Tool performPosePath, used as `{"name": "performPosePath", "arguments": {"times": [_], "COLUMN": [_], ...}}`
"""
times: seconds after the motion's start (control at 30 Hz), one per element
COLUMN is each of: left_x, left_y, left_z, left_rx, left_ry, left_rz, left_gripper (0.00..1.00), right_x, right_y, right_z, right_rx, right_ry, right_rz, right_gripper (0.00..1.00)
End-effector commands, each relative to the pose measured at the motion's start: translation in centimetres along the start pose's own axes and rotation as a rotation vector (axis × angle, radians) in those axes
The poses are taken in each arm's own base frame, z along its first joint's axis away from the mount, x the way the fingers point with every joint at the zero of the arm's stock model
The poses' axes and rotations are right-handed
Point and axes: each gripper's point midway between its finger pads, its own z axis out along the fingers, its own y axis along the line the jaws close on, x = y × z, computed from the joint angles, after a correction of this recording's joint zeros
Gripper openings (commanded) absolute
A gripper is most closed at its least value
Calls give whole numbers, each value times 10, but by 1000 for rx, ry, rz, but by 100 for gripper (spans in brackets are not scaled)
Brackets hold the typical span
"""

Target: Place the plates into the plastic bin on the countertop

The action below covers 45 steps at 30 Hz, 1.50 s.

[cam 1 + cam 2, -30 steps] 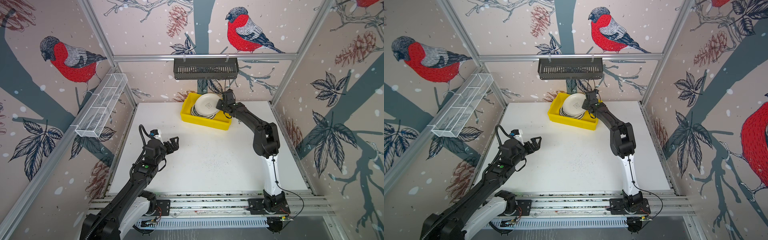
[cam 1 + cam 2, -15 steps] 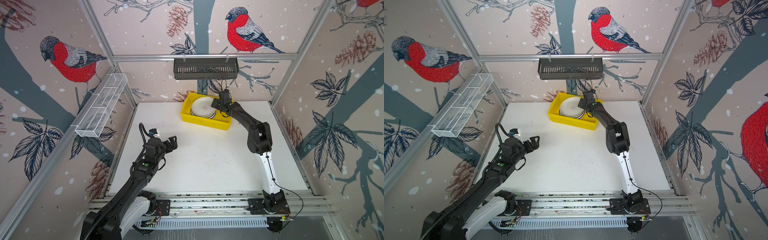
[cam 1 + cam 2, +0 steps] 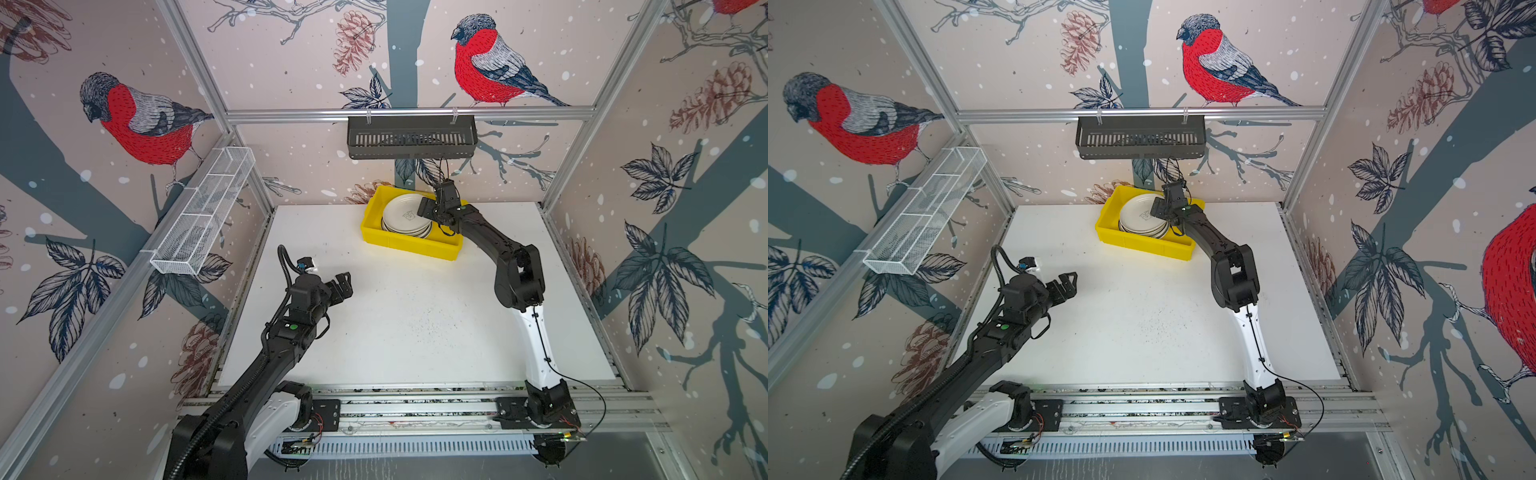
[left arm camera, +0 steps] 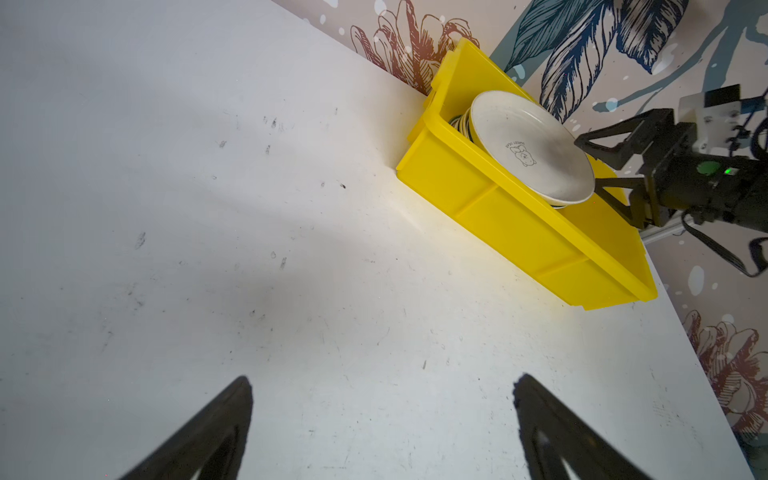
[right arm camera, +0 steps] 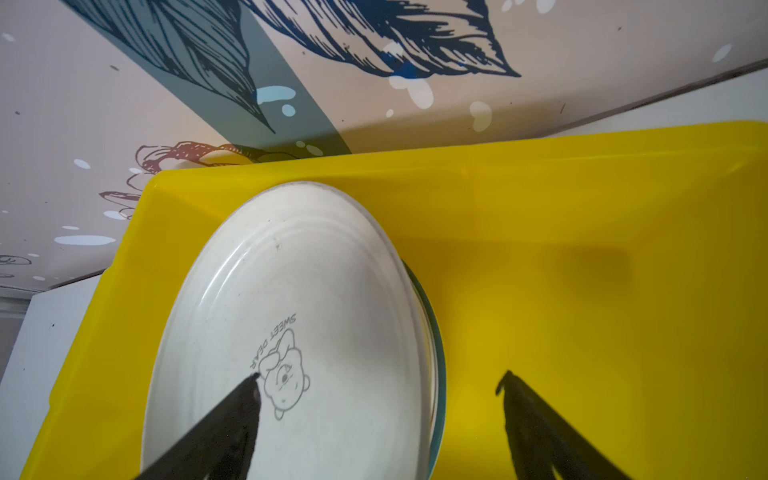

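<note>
lab cell: aluminium rails (image 3: pixel 409 113), wallpaper panels (image 3: pixel 540 54)

Shows flat white, black-speckled square tabletop (image 3: pixel 407 332) bearing bright yellow rectangular plastic bin (image 3: pixel 409 245), seemingly touching the back wall.

1. A white desk (image 3: pixel 1142 332), speckled with black, fills the middle. It is enclosed by panels printed with red-breasted birds, pine cones and leaves.
2. A yellow plastic bin (image 3: pixel 1142 245) sits at the desk's far edge, slightly skewed, close to the back panel.
3. Inside it, toward its left end, a stack of plates (image 3: pixel 1138 216) lies flat. The top one is pale with a small dark motif.
4. The right pincer (image 3: pixel 1155 210) hovers over the stack's right edge, its arm reaching in from the front rail (image 3: pixel 1142 409).
5. The left pincer (image 3: pixel 1070 284) hangs above the desk's left side, jaws parted, holding nothing, well apart from the bin.
6. A dark slotted basket (image 3: pixel 1140 139) hangs above the bin, and a white wire mesh tray (image 3: pixel 921 212) runs along the left panel.
</note>
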Motion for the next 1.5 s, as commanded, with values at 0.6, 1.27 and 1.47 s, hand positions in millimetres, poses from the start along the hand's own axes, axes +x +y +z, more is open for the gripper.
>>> {"name": "performPosePath", "arguments": {"times": [0.6,1.27,1.47], "left_x": [-58,-53,-60], "left_y": [59,75,76], "left_z": [14,36,43], "left_rx": [-360,-385,-397], "left_ry": [-323,-412,-421], "left_rz": [227,422,477], "left_gripper": [97,97,97], "right_x": [0,90,94], "right_y": [-128,-277,-298], "right_z": [-284,-346,-338], "right_rx": [322,629,563], "right_ry": [-621,-763,-802], "right_rz": [-18,145,174], "right_gripper": [92,99,99]}}
